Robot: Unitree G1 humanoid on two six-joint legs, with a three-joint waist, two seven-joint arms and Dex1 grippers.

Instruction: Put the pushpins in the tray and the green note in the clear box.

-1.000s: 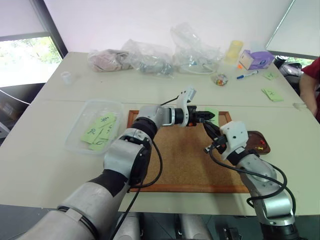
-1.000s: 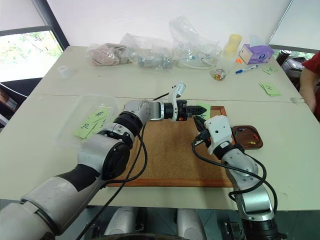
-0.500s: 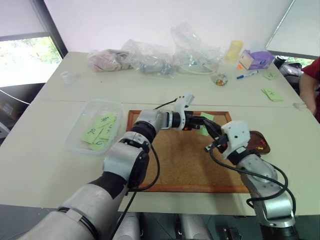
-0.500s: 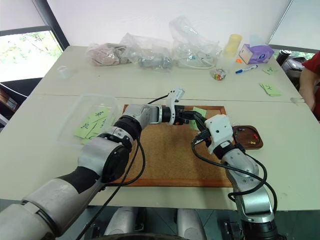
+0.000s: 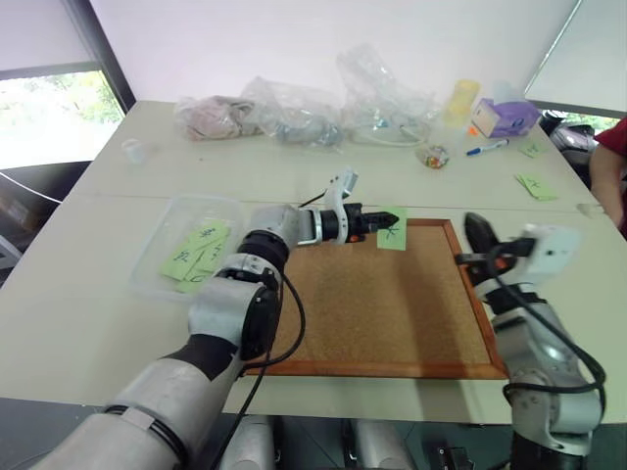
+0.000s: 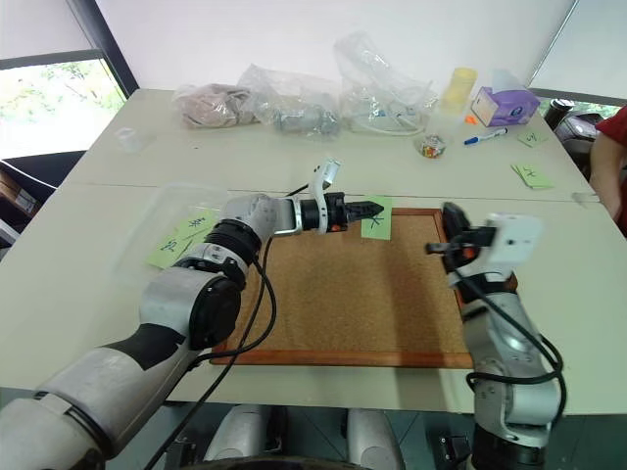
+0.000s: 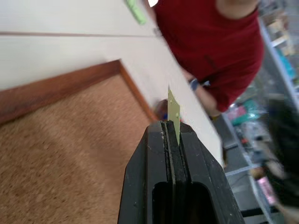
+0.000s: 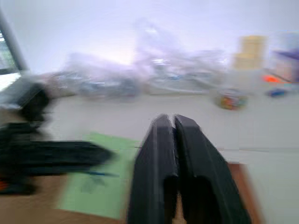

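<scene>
The left gripper (image 5: 367,223) has its jaws pinched tight on the near edge of the green note (image 5: 391,228), which stands up off the cork board (image 5: 382,304) at its far rim, with a black scribble showing on its face; in the left wrist view the note (image 7: 173,112) pokes out edge-on from between the two black fingers (image 7: 154,158). The right gripper (image 5: 474,233) is raised over the right edge of the board, jaws pressed together on a small pushpin, well apart from the note; the right wrist view shows the same closed pair with the green paper (image 8: 96,186) beyond them. Off to the robot's left, the clear box (image 5: 167,235) sits on the counter (image 5: 78,294) just beside the board's left frame, with several green notes lying inside it. I cannot make out the tray or the other pushpins; the right arm covers the spot beside the board's right edge. Along the far side of the counter lie crumpled clear plastic bags (image 5: 294,113), a yellowish cup (image 5: 462,98), a purple tissue box (image 5: 502,117) and a blue marker (image 5: 485,149), with a small jar of coloured bits (image 5: 432,155) nearer in. Two more green notes (image 5: 535,184) rest at the far right, near a person in a red top (image 5: 609,166).
</scene>
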